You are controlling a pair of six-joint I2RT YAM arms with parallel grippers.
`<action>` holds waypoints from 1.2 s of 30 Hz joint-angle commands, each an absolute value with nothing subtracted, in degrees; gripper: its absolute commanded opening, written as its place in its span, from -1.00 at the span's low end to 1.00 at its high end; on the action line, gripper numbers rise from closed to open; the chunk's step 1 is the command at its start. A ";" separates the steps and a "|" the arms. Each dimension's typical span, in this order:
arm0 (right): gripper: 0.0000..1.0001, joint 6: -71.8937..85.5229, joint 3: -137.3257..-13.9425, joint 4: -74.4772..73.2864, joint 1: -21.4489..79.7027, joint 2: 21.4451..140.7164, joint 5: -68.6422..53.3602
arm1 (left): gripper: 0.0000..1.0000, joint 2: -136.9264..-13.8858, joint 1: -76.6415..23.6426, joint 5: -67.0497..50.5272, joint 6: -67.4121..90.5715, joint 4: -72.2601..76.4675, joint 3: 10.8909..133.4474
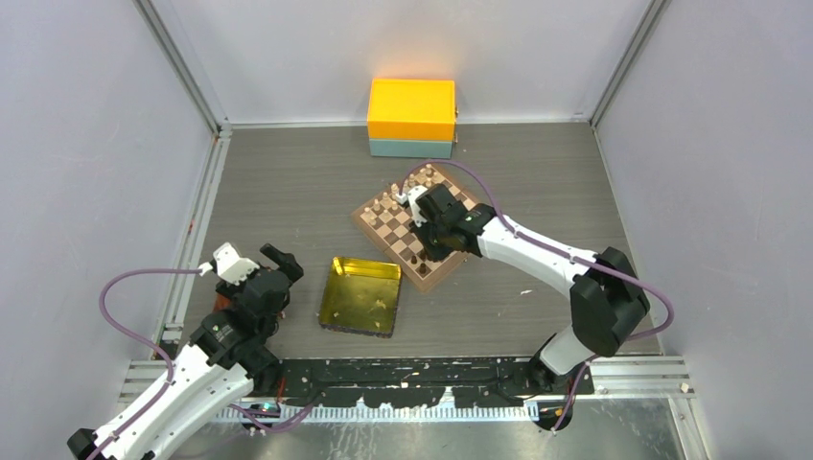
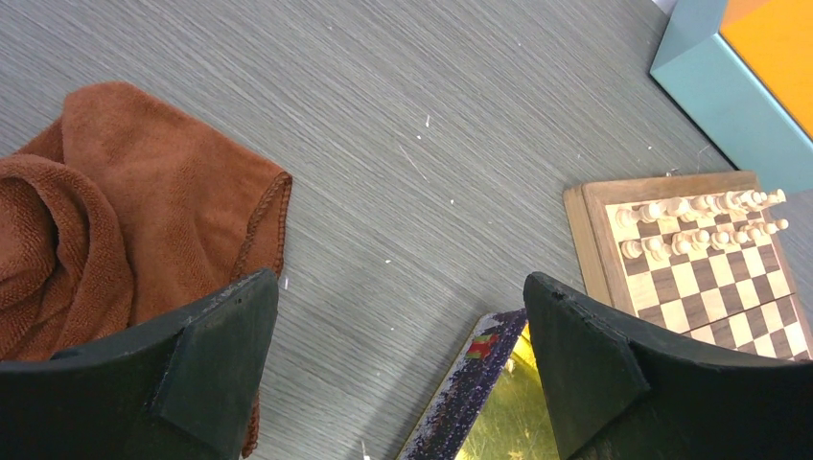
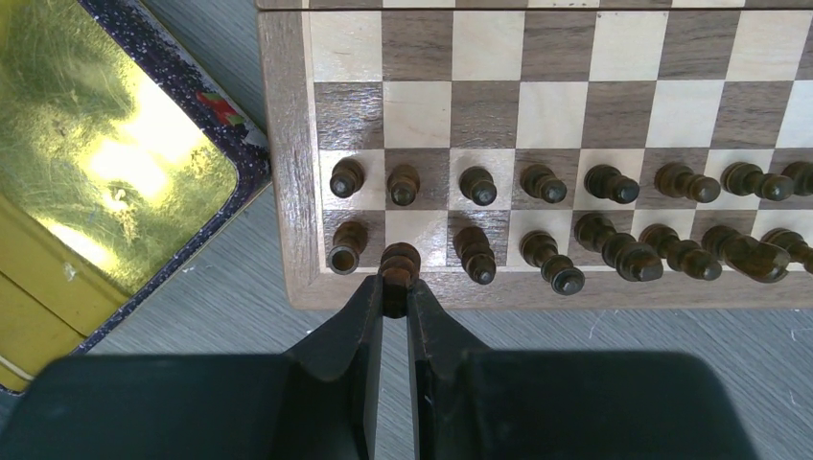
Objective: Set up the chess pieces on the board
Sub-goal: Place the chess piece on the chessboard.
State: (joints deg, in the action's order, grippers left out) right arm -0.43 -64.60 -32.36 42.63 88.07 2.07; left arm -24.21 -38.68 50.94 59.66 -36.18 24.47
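The board (image 3: 290,144) (image 1: 436,273) lies mid-table, turned diagonally. Two rows of dark-brown chess pieces (image 3: 614,206) stand along its near edge. My right gripper (image 3: 395,287) (image 1: 429,244) is shut on one dark chess piece (image 3: 400,261), pinched between its fingertips over the second square of the back row, next to the corner piece (image 3: 345,245). Pale beige chessmen (image 2: 705,225) fill the far two rows. My left gripper (image 2: 403,369) (image 1: 251,266) hangs open over bare table, left of the gold tray, with nothing between its fingers.
A shiny gold square tray (image 1: 337,311) (image 3: 38,249) sits just left of the board. A brown cloth (image 2: 115,220) lies under the left gripper's left finger. An orange and teal box (image 1: 411,118) stands at the back wall.
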 commanded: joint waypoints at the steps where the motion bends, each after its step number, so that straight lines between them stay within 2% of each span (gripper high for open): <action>1: -0.98 -0.07 -64.36 -28.98 41.90 88.26 1.45 | 0.99 -24.07 -38.87 52.30 60.28 -33.32 24.08; 36: -0.98 -0.07 -62.58 -26.54 40.19 92.43 -1.49 | 0.99 -24.97 -38.93 52.39 60.45 -32.88 23.73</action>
State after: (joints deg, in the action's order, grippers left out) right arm -0.25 -62.11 -28.32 40.36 92.53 -0.58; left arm -24.88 -38.68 50.94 59.68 -35.42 23.68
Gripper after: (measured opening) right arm 0.188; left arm 0.996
